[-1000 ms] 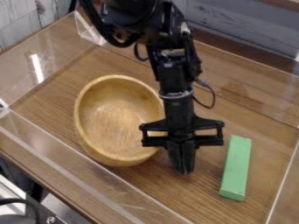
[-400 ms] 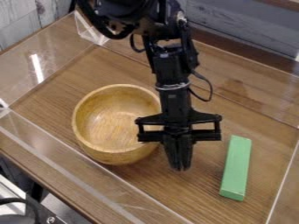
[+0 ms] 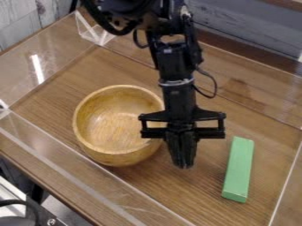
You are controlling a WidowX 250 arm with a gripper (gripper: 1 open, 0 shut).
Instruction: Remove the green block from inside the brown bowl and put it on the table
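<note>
The green block [image 3: 239, 169] lies flat on the table [image 3: 106, 62] at the right, lengthwise front to back, outside the brown bowl [image 3: 112, 124]. The bowl's hollow shows nothing inside. My gripper [image 3: 182, 160] points steeply down between the bowl's right rim and the block, its fingers pressed together with nothing between them. The fingertips hang close to the tabletop, a short gap left of the block and just right of the bowl.
Clear acrylic walls [image 3: 41, 53] ring the table's edges, with the front wall low along the bottom left. The black arm [image 3: 160, 40] reaches in from the top centre.
The bowl has shifted slightly down and left. The gripper stays in about the same spot, still shut. The block has not moved.
</note>
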